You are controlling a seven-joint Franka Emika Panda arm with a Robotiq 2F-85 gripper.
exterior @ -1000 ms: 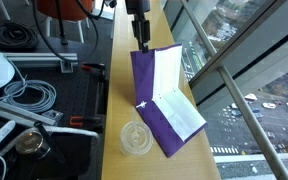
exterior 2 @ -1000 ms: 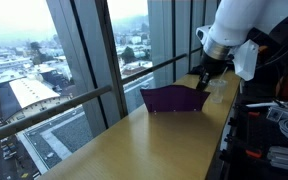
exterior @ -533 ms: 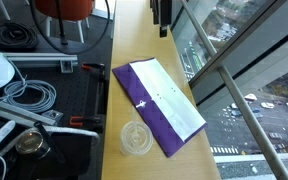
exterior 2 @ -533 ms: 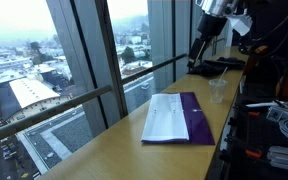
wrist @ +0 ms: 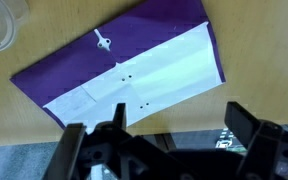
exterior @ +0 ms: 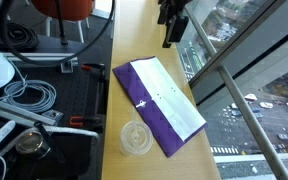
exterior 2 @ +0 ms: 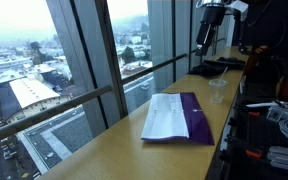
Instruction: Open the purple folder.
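The purple folder [exterior: 156, 104] lies flat and open on the wooden counter, its white paper [exterior: 174, 96] face up; it shows in both exterior views [exterior 2: 199, 118] and in the wrist view [wrist: 124, 65]. My gripper [exterior: 168, 40] hangs high above the counter past the folder's far end, near the window, also seen in an exterior view [exterior 2: 203, 45]. In the wrist view the gripper [wrist: 164, 125] is open and empty, with its two dark fingers spread wide below the folder.
A clear plastic cup [exterior: 136, 137] stands on the counter just off the folder's near end, also in the wrist view [wrist: 2, 30]. Window glass and a metal rail [exterior: 219, 70] border one side. Cables and equipment [exterior: 29, 95] fill the black bench beside the counter.
A second ago my gripper held the folder's cover up on edge. The cover has since dropped flat and open, and my gripper has risen away from it, open.
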